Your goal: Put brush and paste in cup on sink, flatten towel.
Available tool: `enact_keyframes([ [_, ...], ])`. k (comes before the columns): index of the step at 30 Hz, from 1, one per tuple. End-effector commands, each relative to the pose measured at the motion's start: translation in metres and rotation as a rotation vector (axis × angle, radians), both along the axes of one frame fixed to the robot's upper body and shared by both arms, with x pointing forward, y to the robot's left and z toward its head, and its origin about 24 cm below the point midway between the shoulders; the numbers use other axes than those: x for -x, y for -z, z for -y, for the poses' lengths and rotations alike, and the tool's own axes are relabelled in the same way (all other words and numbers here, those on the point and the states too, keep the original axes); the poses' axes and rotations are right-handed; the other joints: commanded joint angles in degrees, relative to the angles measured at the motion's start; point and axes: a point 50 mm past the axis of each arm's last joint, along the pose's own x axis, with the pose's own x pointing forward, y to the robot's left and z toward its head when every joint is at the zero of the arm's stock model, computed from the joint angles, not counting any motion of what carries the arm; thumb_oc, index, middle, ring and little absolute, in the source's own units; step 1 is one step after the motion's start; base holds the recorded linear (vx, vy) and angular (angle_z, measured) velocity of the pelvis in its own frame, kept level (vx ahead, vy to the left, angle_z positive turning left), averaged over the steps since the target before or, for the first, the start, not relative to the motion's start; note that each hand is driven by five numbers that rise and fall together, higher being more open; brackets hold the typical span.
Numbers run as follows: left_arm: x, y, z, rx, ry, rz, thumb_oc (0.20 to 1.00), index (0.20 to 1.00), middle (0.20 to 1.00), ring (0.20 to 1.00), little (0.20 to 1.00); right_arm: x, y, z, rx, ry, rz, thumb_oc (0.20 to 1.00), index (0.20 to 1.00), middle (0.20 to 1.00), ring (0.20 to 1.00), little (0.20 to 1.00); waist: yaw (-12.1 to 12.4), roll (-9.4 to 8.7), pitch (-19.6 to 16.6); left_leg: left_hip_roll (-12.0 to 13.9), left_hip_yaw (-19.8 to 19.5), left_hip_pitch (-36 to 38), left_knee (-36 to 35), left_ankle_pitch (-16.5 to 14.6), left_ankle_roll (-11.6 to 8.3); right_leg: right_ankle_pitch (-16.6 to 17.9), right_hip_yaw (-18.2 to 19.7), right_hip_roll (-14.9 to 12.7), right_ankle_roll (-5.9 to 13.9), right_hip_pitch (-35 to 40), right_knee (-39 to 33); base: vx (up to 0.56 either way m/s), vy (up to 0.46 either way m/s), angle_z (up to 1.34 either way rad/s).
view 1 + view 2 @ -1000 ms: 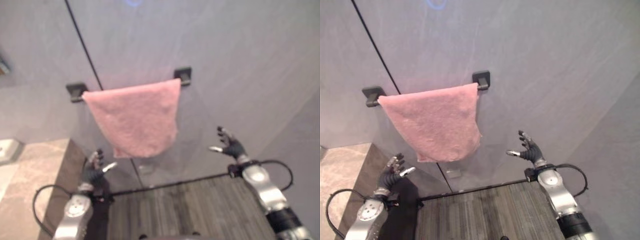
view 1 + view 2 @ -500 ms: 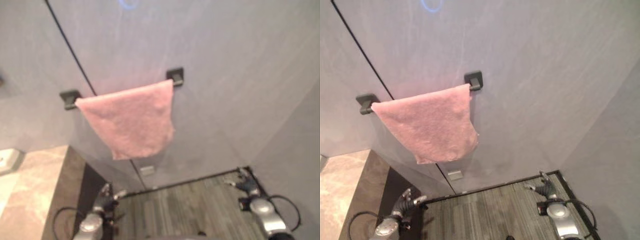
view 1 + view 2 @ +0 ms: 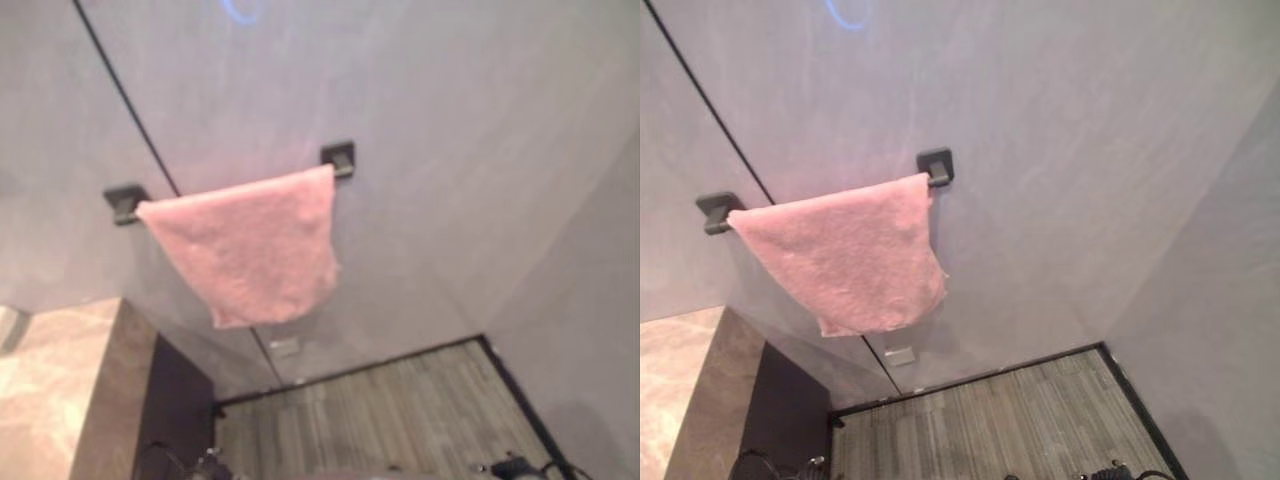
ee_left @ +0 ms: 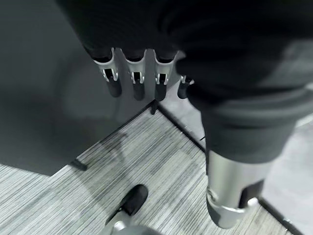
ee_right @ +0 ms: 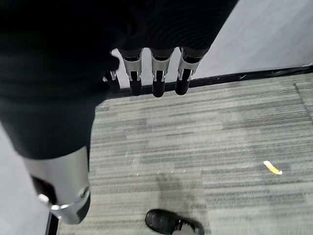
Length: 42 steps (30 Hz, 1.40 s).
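Fingers of both hands hang straight and relaxed, slightly apart, holding nothing, touching nothing. Left hand (image 4: 146, 58) shows in its wrist view w/ dark tips pointing down toward a dark cabinet front (image 4: 44, 98) and the striped grey floor (image 4: 146, 166). Right hand (image 5: 146, 58) same in its wrist view: fingers in a row, over the floor near the black baseboard (image 5: 254, 76); a small yellow scrap (image 5: 272, 168) lies on the floor.

Vs 1 s ago: both arms were raised toward the towel, hands spread in the eye views; half a sec ago already lower; now dropped out at the bottom edge. Camera has also shifted, so the towel's small change in the picture is no move of its own.

Pink towel (image 3: 250, 245) hangs draped over a dark wall bar (image 3: 934, 167), well apart from both hands. Long axis runs along the bar, left-right; lower edge slants, bottom corner bunched, pointing down. Marble counter (image 3: 55, 390) at lower left.
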Motion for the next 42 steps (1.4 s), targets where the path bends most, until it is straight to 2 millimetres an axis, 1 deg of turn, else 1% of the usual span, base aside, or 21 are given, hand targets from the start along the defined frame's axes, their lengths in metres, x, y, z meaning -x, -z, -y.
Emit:
enact_keyframes([
  [1,-0.027,-0.01,-0.019,-0.07,-0.017,0.061,1.0,1.0,1.0,1.0,1.0,-0.025,-0.005,-0.002,0.017,-0.102,0.033,1.0,1.0,1.0,1.0,1.0,0.08,-1.84,3.78,5.06,0.12,2.23,1.26,3.18,-2.45,-4.44,-0.73,1.46,-0.73,-2.32,6.66,0.01,-0.236,0.19],
  [2,-0.019,-0.008,-0.022,-0.057,-0.085,0.043,1.0,1.0,1.0,1.0,1.0,-0.021,-0.004,0.0,0.021,-0.146,-0.003,1.0,1.0,1.0,1.0,1.0,0.43,-2.29,4.39,6.51,0.3,1.17,3.58,5.08,-3.0,-4.74,-1.54,2.18,-1.59,-1.45,6.08,0.0,-0.303,0.19],
  [4,-0.018,-0.008,-0.023,-0.049,-0.107,0.042,1.0,1.0,1.0,1.0,1.0,-0.019,-0.004,0.001,0.02,-0.163,-0.022,1.0,1.0,1.0,1.0,1.0,0.65,-2.55,4.8,6.75,0.2,0.42,4.93,5.67,-2.88,-4.68,-2.08,2.27,-1.91,-1.09,5.77,-0.01,-0.195,0.24],
  [5,-0.019,-0.008,-0.023,-0.046,-0.111,0.043,1.0,1.0,1.0,1.0,1.0,-0.016,-0.005,0.004,0.026,-0.16,-0.034,1.0,1.0,1.0,1.0,1.0,0.61,-2.99,5.3,6.62,1.75,-0.79,7.06,5.7,-2.62,-4.55,-3.14,1.91,-2.03,-0.7,5.6,0.03,-0.181,0.31],
  [6,-0.019,-0.007,-0.022,-0.043,-0.101,0.028,1.0,1.0,1.0,1.0,1.0,-0.013,-0.006,0.008,0.03,-0.127,-0.031,1.0,1.0,1.0,1.0,1.0,-0.21,-3.68,5.33,6.11,6.67,-1.61,8.55,4.3,-2.5,-5.35,-4.43,1.28,-1.96,0.49,5.21,-0.02,-0.216,0.56],
  [7,-0.018,-0.007,-0.023,-0.042,-0.116,0.026,1.0,1.0,1.0,1.0,1.0,-0.012,-0.006,0.009,0.026,-0.102,-0.028,1.0,1.0,1.0,1.0,1.0,0.16,-3.87,5.7,4.67,7.35,-2.64,9.19,3.78,-1.41,-4.43,-4.84,1.04,-2.04,0.61,4.72,0.01,-0.178,0.7],
  [8,-0.015,-0.006,-0.022,-0.038,-0.13,0.02,1.0,1.0,1.0,1.0,1.0,-0.012,-0.006,0.009,0.025,-0.092,-0.021,1.0,1.0,1.0,1.0,1.0,0.32,-4.04,5.68,3.22,7.19,-3.09,9.55,2.99,-1.1,-4.09,-4.76,0.95,-1.9,0.98,4.16,-0.03,-0.098,0.68],
  [12,-0.006,-0.003,-0.02,-0.024,-0.16,-0.008,1.0,1.0,1.0,1.0,1.0,-0.012,-0.003,0.002,-0.002,-0.12,-0.033,1.0,1.0,1.0,1.0,1.0,1.2,-4.88,5.39,-3.19,3.77,-3.74,10.52,-1.34,1.07,-2.86,-3.27,1.1,-1.62,1.27,3.01,0.05,-0.084,0.13],
  [13,-0.004,-0.003,-0.019,-0.02,-0.17,-0.011,1.0,1.0,1.0,1.0,1.0,-0.012,-0.002,0.0,-0.009,-0.132,-0.038,1.0,1.0,1.0,1.0,1.0,1.85,-5.13,5.47,-5.18,1.52,-4.34,11.24,-2.56,1.68,-2.81,-2.71,1.33,-1.69,1.29,2.98,0.03,-0.051,-0.02],
  [14,-0.004,-0.003,-0.019,-0.02,-0.17,-0.01,1.0,1.0,1.0,1.0,1.0,-0.012,-0.002,0.0,-0.009,-0.132,-0.038,1.0,1.0,1.0,1.0,1.0,1.82,-5.13,5.3,-5.18,1.49,-4.58,11.23,-2.45,1.7,-2.71,-2.74,1.33,-1.7,1.08,2.95,0.02,-0.056,-0.28],
  [15,0.0,-0.002,-0.019,-0.012,-0.191,-0.019,1.0,1.0,1.0,1.0,1.0,-0.013,-0.001,-0.003,-0.019,-0.143,-0.04,1.0,1.0,1.0,1.0,1.0,2.23,-5.37,5.42,-6.68,-0.17,-4.81,11.17,-3.2,2.12,-2.58,-2.26,1.71,-1.61,1.1,3.01,0.01,-0.034,-0.36],
  [17,0.011,0.0,-0.019,-0.006,-0.238,-0.04,1.0,1.0,1.0,1.0,1.0,-0.012,0.002,-0.008,-0.034,-0.147,-0.043,1.0,1.0,1.0,1.0,1.0,2.12,-5.32,4.79,-6.77,0.29,-2.59,8.81,-3.2,2.67,-2.31,-1.55,2.51,-1.56,1.09,2.66,0.06,-0.028,-0.32],
  [19,0.014,0.0,-0.02,-0.009,-0.251,-0.051,1.0,1.0,1.0,1.0,1.0,-0.011,0.003,-0.01,-0.04,-0.14,-0.043,1.0,1.0,1.0,1.0,1.0,2.03,-5.21,4.42,-6.76,0.24,-1.86,7.72,-3.01,2.82,-2.41,-1.41,2.71,-1.54,1.27,2.37,0.07,0.005,-0.2],
  [20,0.022,0.001,-0.021,-0.016,-0.251,-0.075,1.0,1.0,1.0,1.0,1.0,-0.009,0.004,-0.012,-0.05,-0.135,-0.043,1.0,1.0,1.0,1.0,1.0,1.98,-4.94,3.87,-6.71,-0.02,-0.63,6.01,-2.72,2.92,-2.5,-1.34,2.97,-1.58,1.53,2.02,0.07,0.015,-0.09],
  [21,0.022,0.001,-0.021,-0.016,-0.251,-0.075,1.0,1.0,1.0,1.0,1.0,-0.009,0.004,-0.012,-0.05,-0.135,-0.043,1.0,1.0,1.0,1.0,1.0,1.98,-4.94,3.88,-6.71,-0.01,-0.6,5.99,-2.71,2.92,-2.5,-1.34,2.97,-1.58,1.54,2.01,0.06,0.046,0.01],
  [22,0.029,0.002,-0.021,-0.018,-0.242,-0.101,1.0,1.0,1.0,1.0,1.0,-0.009,0.004,-0.012,-0.056,-0.126,-0.037,1.0,1.0,1.0,1.0,1.0,1.97,-4.49,3.47,-6.84,-0.26,0.42,4.45,-2.62,3.02,-2.59,-1.19,3.11,-1.46,1.76,1.56,0.02,0.035,0.02],
  [24,0.033,0.002,-0.02,-0.017,-0.232,-0.116,1.0,1.0,1.0,1.0,1.0,-0.006,0.005,-0.013,-0.061,-0.123,-0.044,1.0,1.0,1.0,1.0,1.0,1.92,-4.18,3.31,-6.78,-0.03,1.01,3.42,-2.5,3.08,-2.64,-1.21,3.05,-1.32,2.05,1.03,0.01,0.057,0.02],
  [28,0.034,0.003,-0.018,-0.013,-0.217,-0.12,1.0,1.0,1.0,1.0,1.0,-0.004,0.005,-0.013,-0.061,-0.121,-0.051,1.0,1.0,1.0,1.0,1.0,1.97,-3.91,3.17,-6.93,-0.01,1.71,2.42,-2.5,3.23,-2.54,-1.08,2.88,-1.13,2.29,0.46,0.0,0.068,0.0],
  [32,0.029,0.004,-0.011,0.017,-0.229,-0.091,1.0,1.0,1.0,1.0,1.0,0.0,0.007,-0.015,-0.075,-0.098,-0.056,1.0,1.0,1.0,1.0,1.0,2.03,-3.73,2.84,-7.16,0.1,2.07,2.07,-2.83,3.57,-2.28,-0.97,2.37,-0.75,2.58,0.15,0.0,0.057,-0.04],
  [34,0.026,0.006,-0.004,0.038,-0.217,-0.083,1.0,1.0,1.0,1.0,1.0,0.0,0.009,-0.019,-0.089,-0.095,-0.06,1.0,1.0,1.0,1.0,1.0,2.15,-3.66,2.7,-7.46,0.15,2.27,2.09,-3.25,3.91,-2.04,-0.68,2.03,-0.51,2.61,0.11,0.0,0.078,-0.02],
  [42,0.023,0.007,0.001,0.055,-0.19,-0.082,1.0,1.0,1.0,1.0,1.0,-0.004,0.012,-0.03,-0.13,-0.1,-0.054,1.0,1.0,1.0,1.0,1.0,2.23,-3.76,2.2,-7.73,0.35,3.02,1.82,-3.93,4.45,-1.66,0.26,1.72,-0.09,2.83,-0.1,0.0,0.047,-0.06],
])
